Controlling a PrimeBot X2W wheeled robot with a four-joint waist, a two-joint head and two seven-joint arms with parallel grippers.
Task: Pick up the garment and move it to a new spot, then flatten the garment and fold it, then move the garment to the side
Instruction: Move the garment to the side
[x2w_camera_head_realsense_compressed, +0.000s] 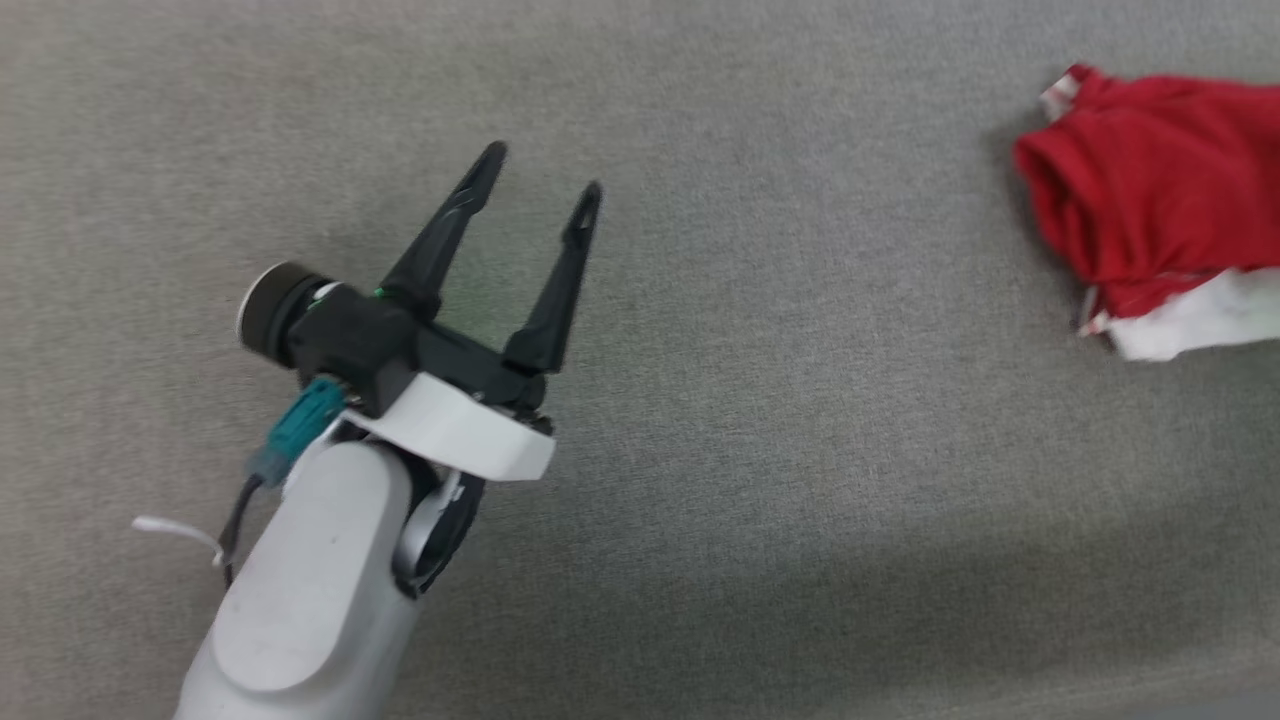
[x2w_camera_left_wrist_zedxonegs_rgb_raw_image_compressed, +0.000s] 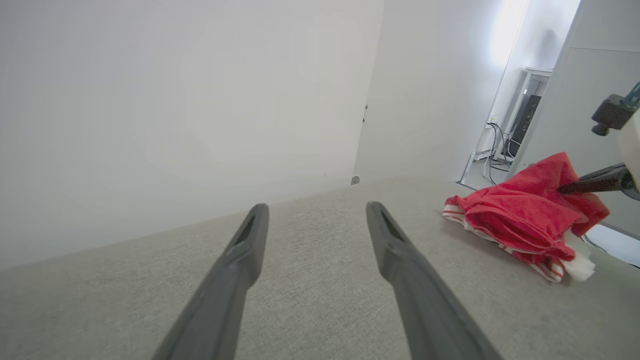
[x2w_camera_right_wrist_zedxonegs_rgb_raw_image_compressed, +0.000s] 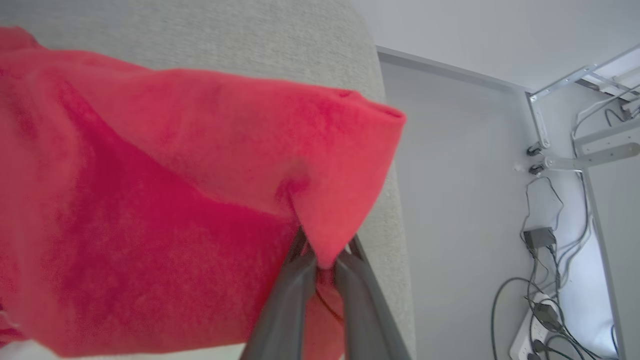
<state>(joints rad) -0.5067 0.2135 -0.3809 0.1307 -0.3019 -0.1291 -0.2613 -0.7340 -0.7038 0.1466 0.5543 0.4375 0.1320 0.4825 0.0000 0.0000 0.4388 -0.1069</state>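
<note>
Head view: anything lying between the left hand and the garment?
Only bare grey surface lies between the left hand and the garment, seen in the head view.

Left gripper splayed — right, seemingly, pinched

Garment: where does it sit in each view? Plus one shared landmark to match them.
Head view: garment at the upper right, cut by the frame's edge.
Left wrist view: garment right of centre, its peak pinched by the right gripper.
Right wrist view: garment left and centre, clamped at bottom centre.
Shared landmark: the grey fabric surface under it.
</note>
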